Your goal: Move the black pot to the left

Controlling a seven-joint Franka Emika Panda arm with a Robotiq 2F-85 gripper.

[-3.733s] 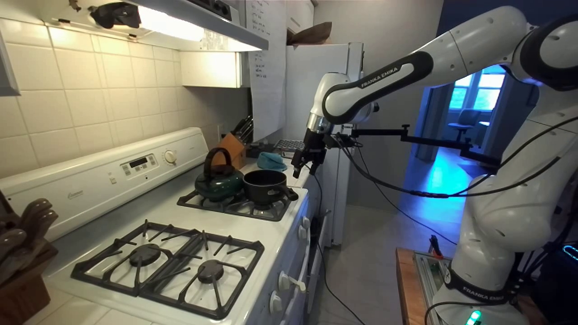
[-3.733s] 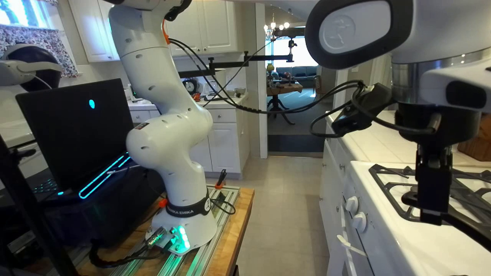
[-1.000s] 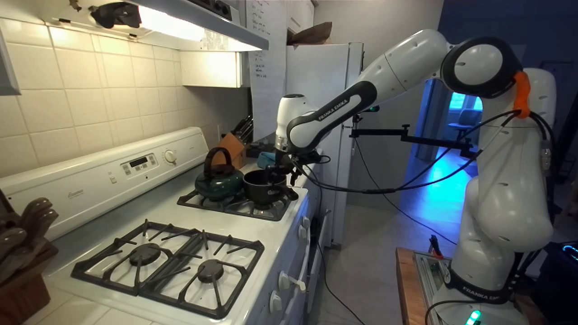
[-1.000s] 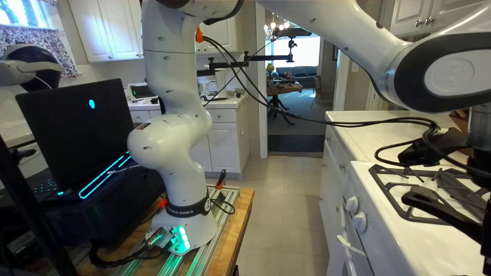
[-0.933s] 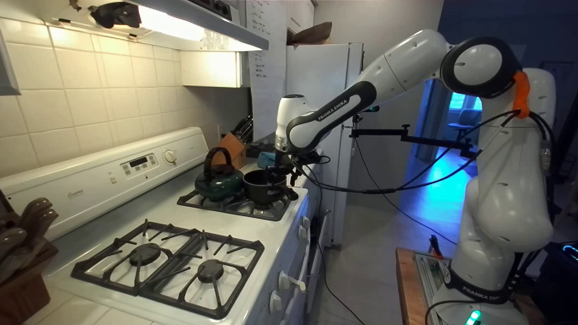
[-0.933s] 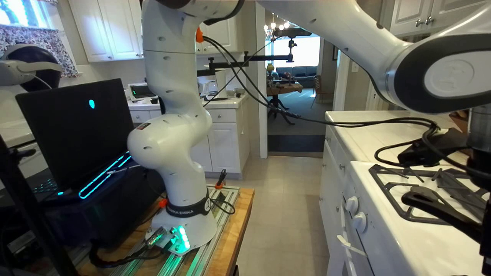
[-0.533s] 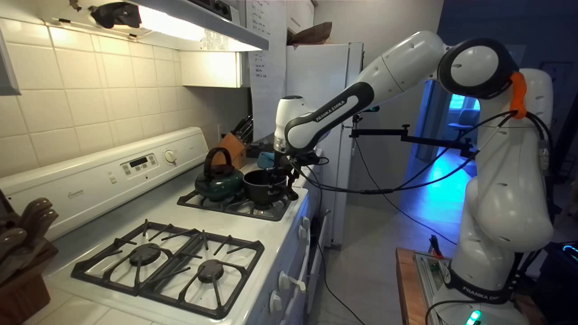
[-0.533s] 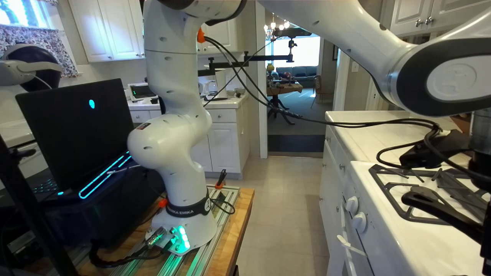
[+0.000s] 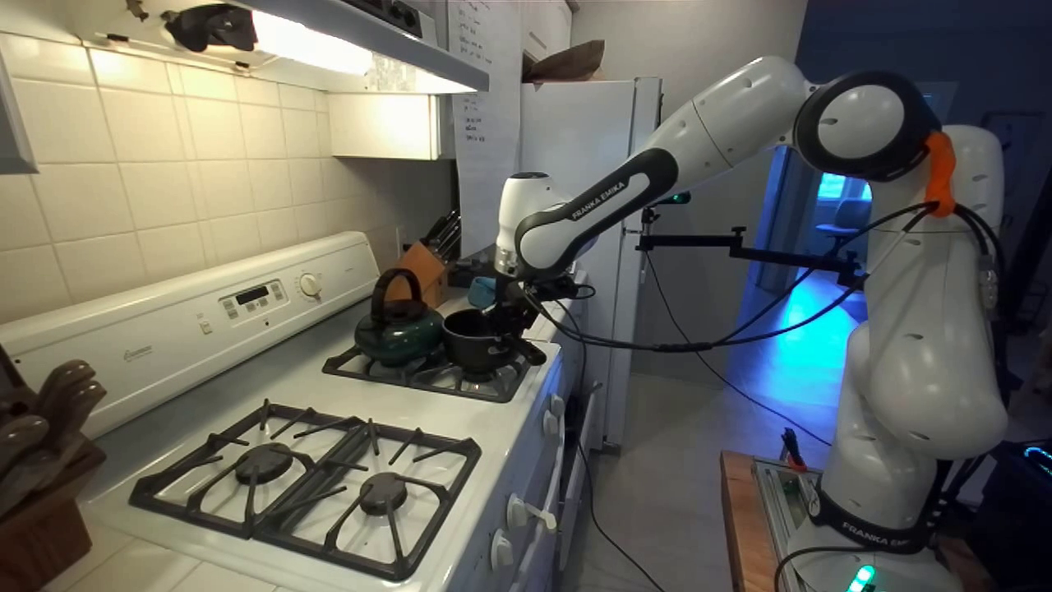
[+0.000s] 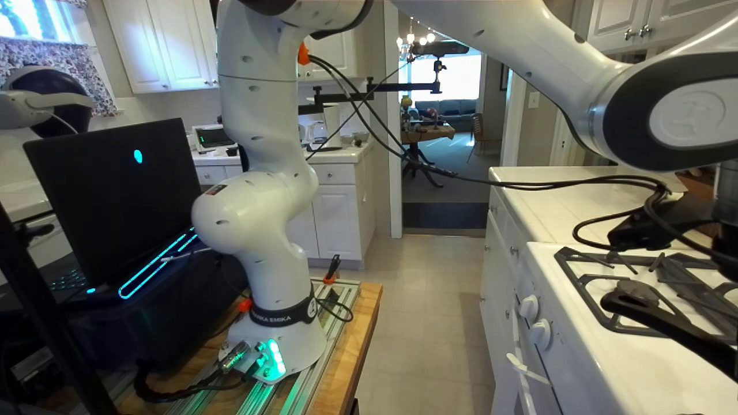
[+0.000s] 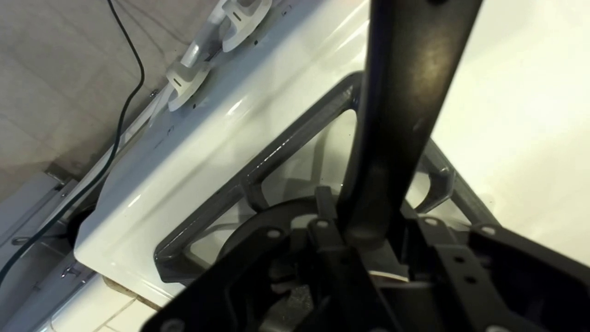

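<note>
The black pot (image 9: 475, 349) sits on the far burner grate beside the kettle. Its long handle (image 10: 651, 317) points out over the stove's front edge, while in that exterior view the body of the pot is out of frame. Seen from the wrist, the handle (image 11: 405, 92) runs up the picture between the two fingers of my gripper (image 11: 365, 203), which press on both sides of it near its root. So the gripper is shut on the handle. Much of the pot body is hidden behind the gripper in the wrist view.
A dark teal kettle (image 9: 399, 337) stands close against the pot on the same grate (image 9: 501, 390). The near grate (image 9: 329, 485) has two bare burners. Knife blocks stand at the near corner (image 9: 45, 485) and behind the kettle (image 9: 423, 271). The range hood (image 9: 394, 49) hangs overhead.
My gripper has come down and over from beside the stove to the pot. Within the last second its fingers have closed on the handle, and the handle has shifted very slightly.
</note>
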